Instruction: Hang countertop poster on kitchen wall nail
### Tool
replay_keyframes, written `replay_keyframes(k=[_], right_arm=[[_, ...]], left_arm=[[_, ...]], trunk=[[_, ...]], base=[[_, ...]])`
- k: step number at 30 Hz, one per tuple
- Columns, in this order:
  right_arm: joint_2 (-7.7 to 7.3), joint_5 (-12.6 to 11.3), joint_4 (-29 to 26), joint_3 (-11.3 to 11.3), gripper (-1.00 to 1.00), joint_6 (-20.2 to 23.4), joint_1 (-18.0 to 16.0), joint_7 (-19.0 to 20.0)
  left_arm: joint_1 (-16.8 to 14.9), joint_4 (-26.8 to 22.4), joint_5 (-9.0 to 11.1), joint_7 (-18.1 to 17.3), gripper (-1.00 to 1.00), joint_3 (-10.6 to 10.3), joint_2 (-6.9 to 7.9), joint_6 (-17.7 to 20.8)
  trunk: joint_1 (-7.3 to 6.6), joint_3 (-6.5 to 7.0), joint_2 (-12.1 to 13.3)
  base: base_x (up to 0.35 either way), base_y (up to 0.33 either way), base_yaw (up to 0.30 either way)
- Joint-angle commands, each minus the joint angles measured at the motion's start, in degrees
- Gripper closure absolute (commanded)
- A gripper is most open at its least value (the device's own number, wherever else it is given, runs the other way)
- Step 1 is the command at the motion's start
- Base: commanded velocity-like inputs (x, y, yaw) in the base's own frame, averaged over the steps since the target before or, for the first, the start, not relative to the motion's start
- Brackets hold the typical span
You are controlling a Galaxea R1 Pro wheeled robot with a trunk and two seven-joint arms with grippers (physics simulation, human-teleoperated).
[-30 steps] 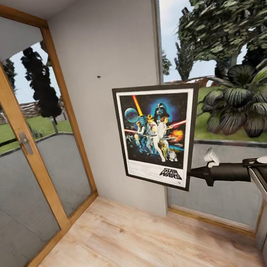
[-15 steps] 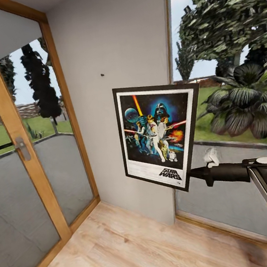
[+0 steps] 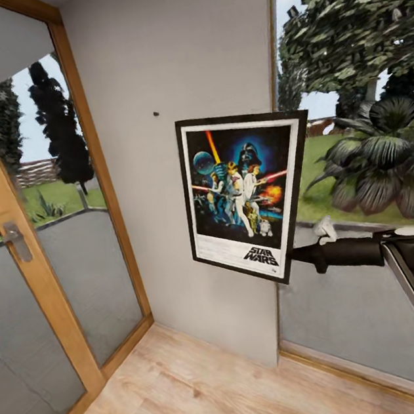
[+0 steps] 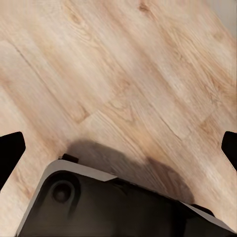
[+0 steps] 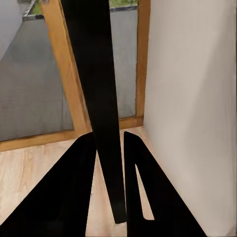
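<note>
Right tool (image 3: 294, 257) clamped on lower right edge of black-framed Star Wars poster (image 3: 246, 194), held upright near pale grey wall. Tiny dark nail (image 3: 156, 114) sits up-left. Risk: edge grip lets frame pivot, missing nail.

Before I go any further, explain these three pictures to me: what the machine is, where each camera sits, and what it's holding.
This is a simulated wheeled robot with two arms. The large picture is from a camera on its head. There the right arm reaches in from the right, and its end effector grips the lower right corner of a framed Star Wars poster, holding it upright in front of a pale wall. A tiny dark nail sits on that wall, up and left of the poster. The other two pictures come from cameras near each end effector. The right one looks along its fingers, closed on the poster's black edge. The left one looks down at the wooden floor, fingers spread, holding nothing.
</note>
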Motion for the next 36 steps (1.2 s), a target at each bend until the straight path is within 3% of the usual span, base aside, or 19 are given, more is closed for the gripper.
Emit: replay_keyframes(k=[1, 4, 5, 6, 7, 9, 10, 12, 15, 17, 19, 21, 29, 31, 32, 36], right_arm=[[0.26, 0.23, 0.1, 0.59, 1.0, 2.47, -1.85, 0.29], [2.15, 0.32, 1.64, 4.72, 1.0, 6.57, -8.1, -0.36], [3.7, 0.34, 2.7, 6.83, 1.0, 8.08, -11.71, -0.7], [4.76, 0.37, 3.14, 7.7, 1.0, 8.64, -13.26, -0.84], [7.39, 0.47, 3.83, 9.27, 1.0, 9.44, -15.54, -1.05], [10.21, 0.91, 4.26, 10.81, 1.0, 9.96, -16.98, -1.32], [13.65, 2.53, 4.66, 12.72, 1.0, 10.44, -18.27, -1.81], [16.38, 4.5, 5.03, 13.94, 1.0, 10.78, -19.21, -2.14], [17.62, 5.31, 5.99, 14.46, 1.0, 11.02, -20.73, -2.25], [18.51, 5.59, 9.13, 14.68, 1.0, 11.13, -23.9, -2.26], [19.54, 5.73, 15.99, 14.82, 1.0, 11.14, -27.91, -2.27], [19.96, 5.6, 20.17, 14.91, 1.0, 11.08, -29.72, -2.22], [20.01, 5.6, 22.89, 14.49, 1.0, 11.12, -31.26, -2.3], [20.99, 5.63, 23.52, 14.34, 1.0, 11.13, -32.02, -2.44], [22.9, 5.68, 24.76, 14.26, 1.0, 11.11, -32.83, -2.58], [24.74, 5.57, 25.9, 14.2, 1.0, 10.99, -34.49, -2.64]], left_arm=[[0.02, -0.02, 0.59, -0.46, -1.0, 0.21, -0.06, -0.03], [0.02, 0.18, 0.56, -0.47, -1.0, 0.17, -0.06, -0.1], [0.03, 0.54, 0.57, -0.5, -1.0, 0.15, -0.06, -0.14], [0.03, 0.75, 0.58, -0.52, -1.0, 0.14, -0.06, -0.15], [0.02, 1.1, 0.58, -0.53, -1.0, 0.1, -0.06, -0.14], [0.03, 1.36, 0.58, -0.55, -1.0, 0.04, -0.06, -0.08], [0.02, 1.6, 0.59, -0.56, -1.0, -0.01, -0.06, -0.08], [-0.01, 1.75, 0.61, -0.56, -1.0, -0.04, -0.06, 0.02], [-0.01, 1.81, 0.65, -0.56, -1.0, -0.02, -0.06, -0.13], [-0.02, 1.83, 0.66, -0.57, -1.0, 0.01, -0.06, -0.18], [0.02, 1.86, 0.67, -0.57, -1.0, 0.01, -0.06, -0.19], [0.02, 1.86, 0.68, -0.57, -1.0, -0.03, -0.06, -0.21], [-0.02, 1.94, 0.68, -0.57, -1.0, -0.05, -0.06, -0.21], [0.01, 2.79, 0.7, -0.57, -1.0, -0.06, -0.06, -0.23], [0.01, 4.06, 0.74, -0.57, -1.0, -0.06, -0.06, -0.25], [0.0, 5.13, 0.78, -0.57, -1.0, -0.07, -0.06, -0.88]], trunk=[[0.05, -0.02, -0.03], [0.05, -0.02, -0.03], [0.05, -0.02, -0.03], [0.05, -0.02, -0.03], [0.05, -0.02, -0.03], [0.05, -0.02, -0.03], [0.05, -0.02, -0.03], [0.05, -0.02, -0.03], [0.05, -0.02, -0.03], [0.05, -0.02, -0.03], [0.05, -0.02, -0.03], [0.05, -0.02, -0.03], [0.05, -0.02, -0.03], [0.05, -0.02, -0.03], [0.05, -0.02, -0.03], [0.05, -0.02, -0.03]], base=[[0.342, 0.078, 0.0], [0.342, 0.091, 0.0], [0.342, 0.102, 0.0], [0.342, 0.103, 0.0], [0.342, 0.099, 0.0], [0.342, 0.095, 0.0], [0.342, 0.089, 0.0], [0.342, 0.092, 0.0], [0.342, 0.112, 0.0], [0.342, 0.125, 0.0], [0.342, 0.129, 0.0], [0.342, 0.13, 0.0], [0.342, 0.111, 0.0], [0.342, 0.088, 0.0], [0.342, 0.083, 0.0], [0.342, 0.082, 0.0]])
